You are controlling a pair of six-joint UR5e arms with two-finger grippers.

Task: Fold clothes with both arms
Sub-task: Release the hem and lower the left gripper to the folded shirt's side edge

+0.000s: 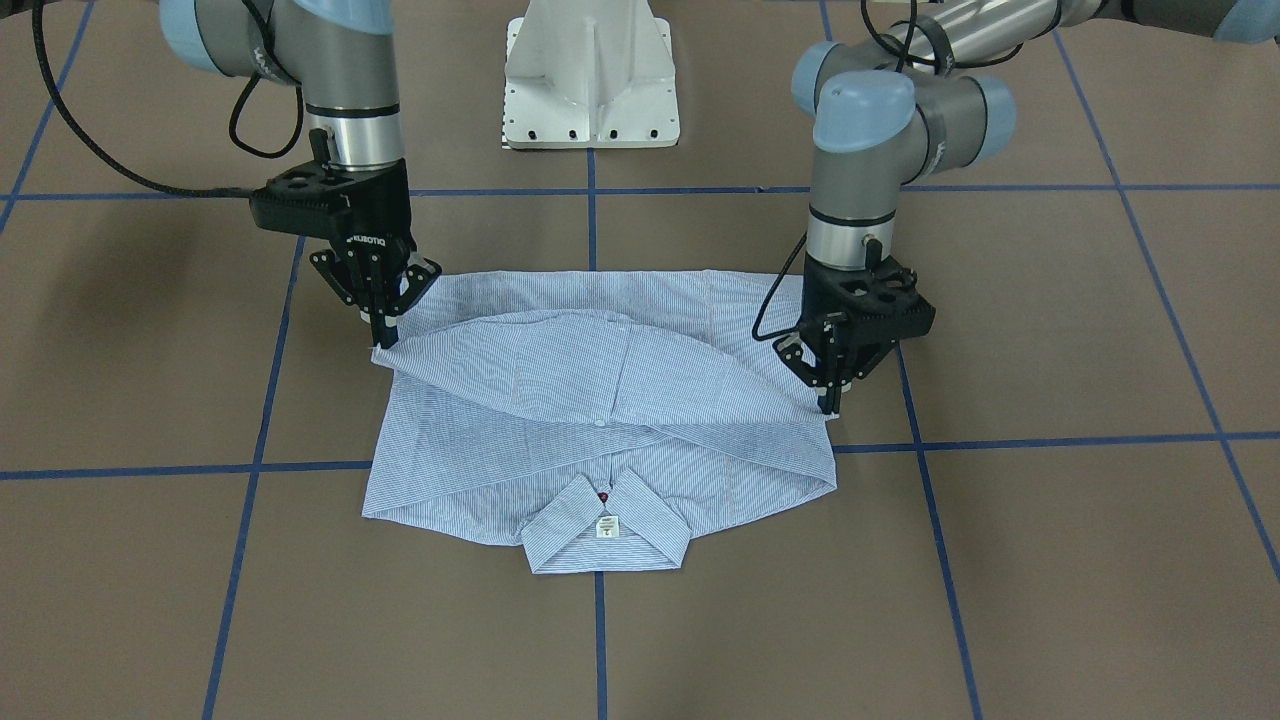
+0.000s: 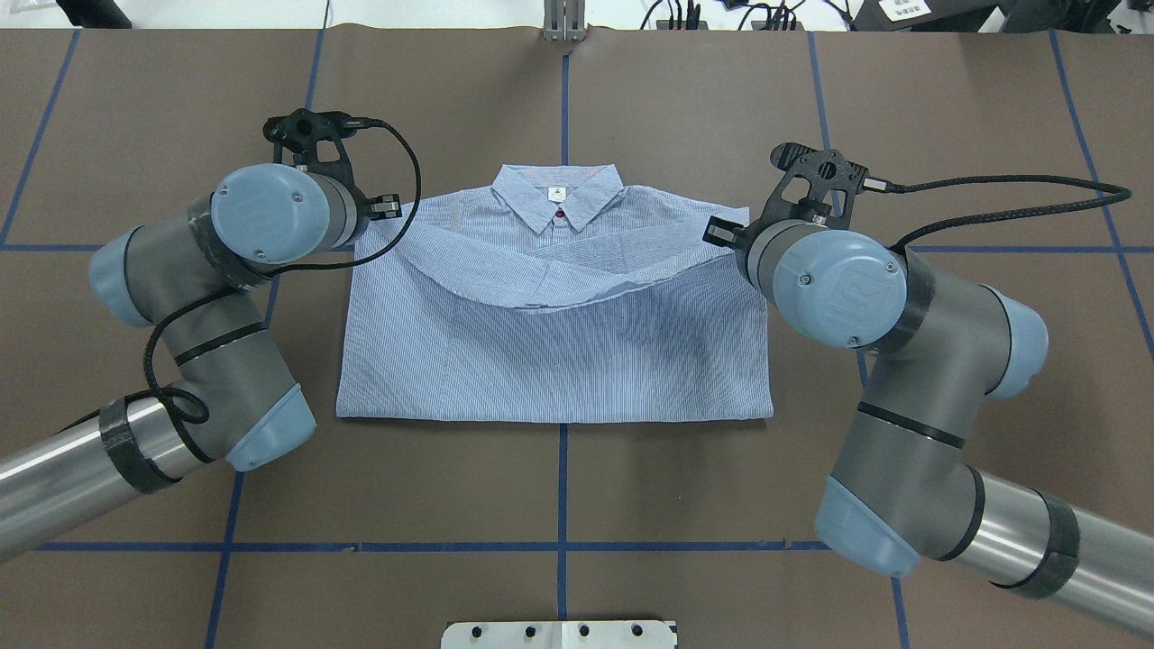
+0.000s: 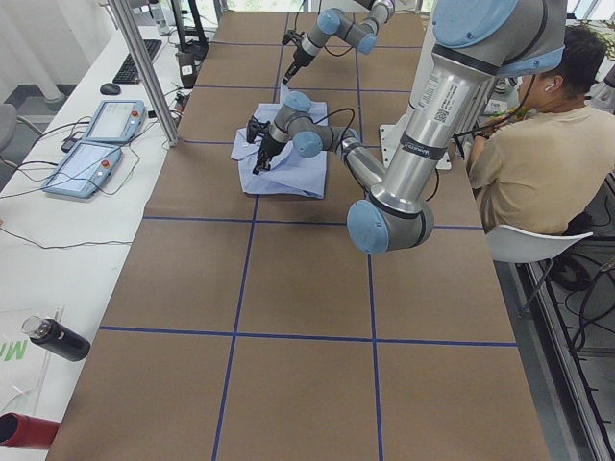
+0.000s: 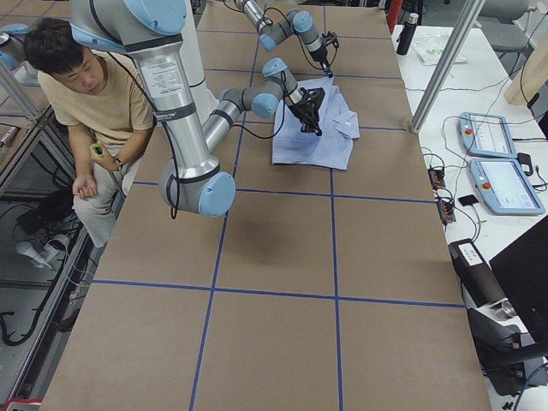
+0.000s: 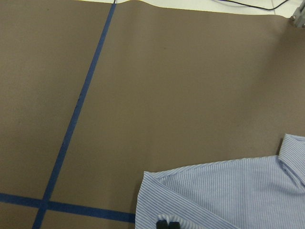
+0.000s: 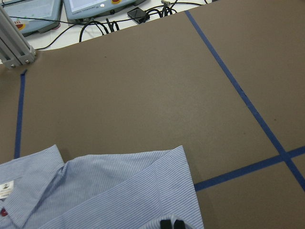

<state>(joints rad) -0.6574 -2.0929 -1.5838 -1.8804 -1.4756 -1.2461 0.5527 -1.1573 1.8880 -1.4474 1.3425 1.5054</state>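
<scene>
Midpoint of hem-to-collar fold: left gripper (image 1: 828,400) and right gripper (image 1: 385,335) each pinched tight on shirt (image 1: 600,420) hem corners. Next up, probably: carry toward collar (image 2: 559,200), 12 o'clock overhead, lay flat, release.

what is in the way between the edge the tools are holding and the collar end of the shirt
Nothing visible. The left tool and the right tool each pinch a corner of the folded-over edge of the shirt. Only flat striped cloth lies between that edge and the collar.
</scene>
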